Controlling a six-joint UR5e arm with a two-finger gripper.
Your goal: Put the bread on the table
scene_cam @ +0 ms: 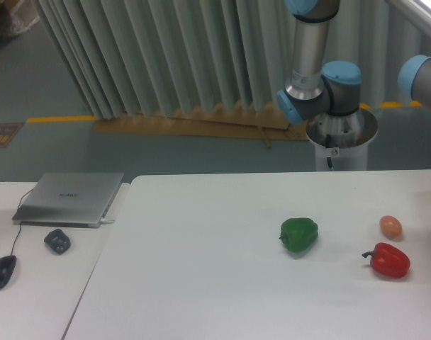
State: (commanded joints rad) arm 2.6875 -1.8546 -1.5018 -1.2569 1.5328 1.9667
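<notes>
No bread shows anywhere in this view, so I cannot tell where it is or whether it is held; the white bench (201, 283) carries only a green pepper (299, 234) toward its middle right, a small orange-tan ball (390, 226) and a red pepper (389, 260) near the right edge. The arm (322, 85) stands behind the far edge and runs out of view at the right, its fingers unseen, so their state cannot be told, and the placing looks undone. Nothing like a container is visible.
</notes>
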